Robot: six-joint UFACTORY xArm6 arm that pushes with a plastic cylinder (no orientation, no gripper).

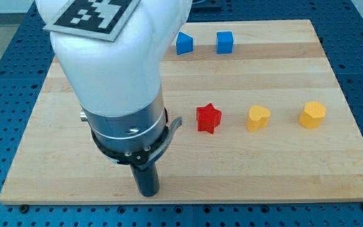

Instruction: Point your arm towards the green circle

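No green circle shows in the camera view; the arm's white body covers much of the board's left and middle, so it may be hidden there. My tip [148, 192] is the lower end of the dark rod, near the view's bottom edge of the board, left of centre. The closest visible block is a red star [208, 118], up and to the right of my tip and apart from it.
A blue triangular block and a blue cube sit near the board's top edge. A yellow heart-shaped block [257, 118] and a yellow hexagon-like block [312, 115] lie right of the red star. The wooden board [333, 170] rests on a blue perforated table.
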